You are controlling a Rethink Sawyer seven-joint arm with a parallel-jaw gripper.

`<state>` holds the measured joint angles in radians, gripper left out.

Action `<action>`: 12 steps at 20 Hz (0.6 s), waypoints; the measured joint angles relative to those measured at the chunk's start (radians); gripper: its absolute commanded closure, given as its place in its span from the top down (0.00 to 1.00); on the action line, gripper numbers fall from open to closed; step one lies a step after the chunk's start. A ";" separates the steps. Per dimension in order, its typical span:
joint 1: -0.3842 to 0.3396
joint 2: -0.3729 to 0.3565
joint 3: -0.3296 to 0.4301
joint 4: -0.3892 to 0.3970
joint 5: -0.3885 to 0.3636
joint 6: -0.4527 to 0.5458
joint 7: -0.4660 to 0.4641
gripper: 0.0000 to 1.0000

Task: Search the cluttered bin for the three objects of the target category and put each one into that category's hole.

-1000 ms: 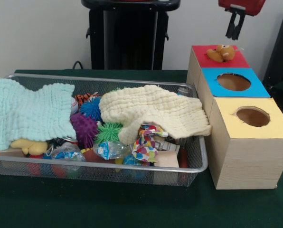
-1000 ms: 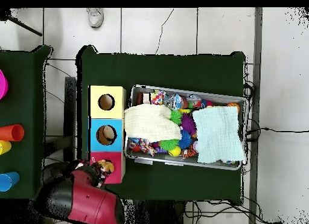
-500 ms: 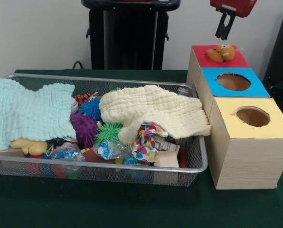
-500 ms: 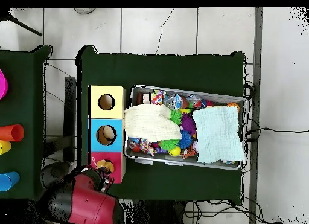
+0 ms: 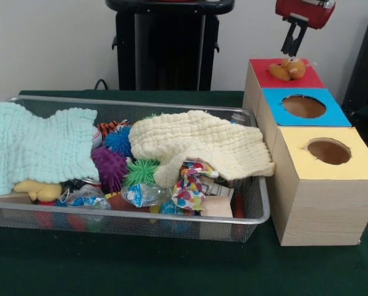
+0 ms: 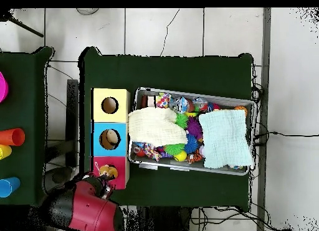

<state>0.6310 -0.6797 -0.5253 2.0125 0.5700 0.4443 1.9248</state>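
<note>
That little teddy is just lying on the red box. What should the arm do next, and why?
Probably come straight down and nudge the brown-orange plush in. It lies on the red-topped box, covering the hole rather than dropped through, and the gripper hangs empty just above it. Two more plush animals, the striped one and the yellow one, wait in the wire bin.

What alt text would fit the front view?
A brown-orange plush lies on the red box top, the gripper above it. Left, a wire bin holds toys under two cloths.
</note>
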 measured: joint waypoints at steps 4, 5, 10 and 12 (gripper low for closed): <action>0.000 0.011 0.013 0.006 0.017 0.000 0.000 0.00; -0.001 0.017 0.021 0.007 0.024 0.000 0.000 0.00; -0.020 0.032 0.049 0.014 0.038 -0.020 0.000 0.00; -0.033 0.038 0.060 0.022 0.040 -0.036 0.000 0.00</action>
<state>0.5983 -0.6412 -0.4658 2.0344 0.6100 0.4084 1.9248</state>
